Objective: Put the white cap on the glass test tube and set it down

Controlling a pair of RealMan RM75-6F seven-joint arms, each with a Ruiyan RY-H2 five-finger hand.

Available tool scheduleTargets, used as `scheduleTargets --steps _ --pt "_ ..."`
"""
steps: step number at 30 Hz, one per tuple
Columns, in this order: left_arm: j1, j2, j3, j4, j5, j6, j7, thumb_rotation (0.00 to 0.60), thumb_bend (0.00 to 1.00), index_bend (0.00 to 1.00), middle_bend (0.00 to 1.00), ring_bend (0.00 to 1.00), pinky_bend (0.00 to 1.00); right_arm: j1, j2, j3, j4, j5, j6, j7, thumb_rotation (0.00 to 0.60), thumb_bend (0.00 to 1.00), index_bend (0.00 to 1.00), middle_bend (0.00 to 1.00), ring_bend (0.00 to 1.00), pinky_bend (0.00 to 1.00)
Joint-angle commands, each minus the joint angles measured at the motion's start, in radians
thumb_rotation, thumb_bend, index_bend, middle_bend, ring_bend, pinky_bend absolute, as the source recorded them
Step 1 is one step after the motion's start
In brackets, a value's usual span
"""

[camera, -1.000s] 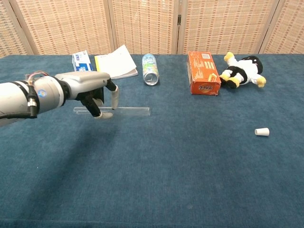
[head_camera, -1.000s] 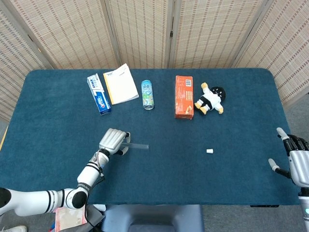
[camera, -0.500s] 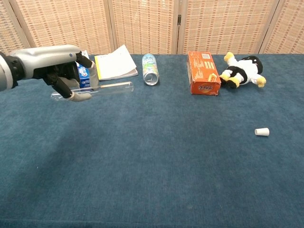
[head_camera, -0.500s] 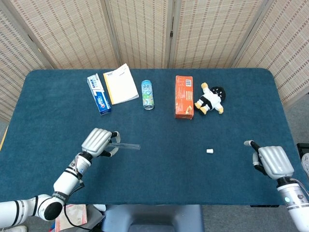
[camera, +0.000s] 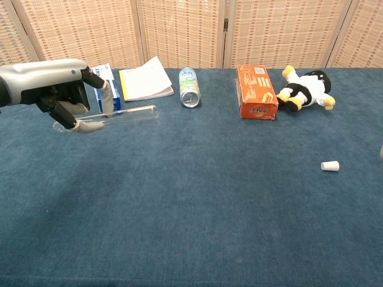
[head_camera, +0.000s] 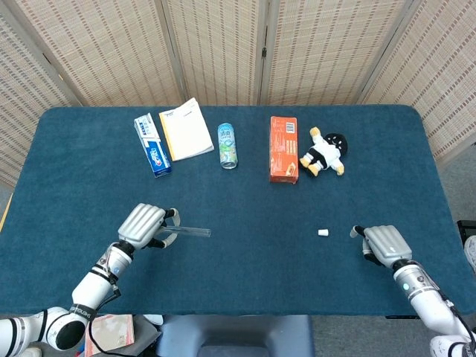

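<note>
My left hand (head_camera: 143, 225) (camera: 63, 92) grips one end of the clear glass test tube (head_camera: 190, 232) (camera: 122, 115) and holds it roughly level above the blue table, its free end pointing toward the middle. The small white cap (head_camera: 323, 233) (camera: 330, 166) lies alone on the cloth at the right. My right hand (head_camera: 384, 242) hovers just to the right of the cap, palm down, fingers loosely apart with nothing in them. It is apart from the cap. The chest view shows only a sliver of that hand at the right edge.
Along the far side lie a toothpaste box (head_camera: 152, 144), a white notebook (head_camera: 186, 129), a drinks can (head_camera: 227, 145) on its side, an orange carton (head_camera: 283, 149) and a plush penguin (head_camera: 325, 152). The table's front edge (head_camera: 297, 312) runs close to both forearms.
My left hand has lifted the tube off the cloth and drawn it left and toward the front. My right hand has swung in from the right edge to beside the cap.
</note>
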Motion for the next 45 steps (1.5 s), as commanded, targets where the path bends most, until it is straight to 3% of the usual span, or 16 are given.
scheduleTargets --steps 1,24,45 --pt "0.003 0.000 0.001 -0.001 -0.001 -0.009 -0.009 0.600 0.34 0.58 1.00 1.00 1.00 0.022 -0.035 -0.002 0.037 0.018 -0.021 0.001 0.600 1.00 0.32 1.00 1.00 1.00" --pt "0.014 -0.011 -0.006 0.014 0.012 -0.033 -0.032 0.600 0.34 0.58 1.00 1.00 1.00 0.113 -0.181 -0.006 0.183 0.043 -0.080 0.040 0.600 1.00 0.32 1.00 1.00 1.00" --pt "0.020 -0.016 -0.007 0.024 0.017 -0.053 -0.051 0.600 0.34 0.57 1.00 1.00 1.00 0.165 -0.191 -0.011 0.132 -0.012 -0.059 0.027 0.600 1.00 0.32 1.00 1.00 1.00"
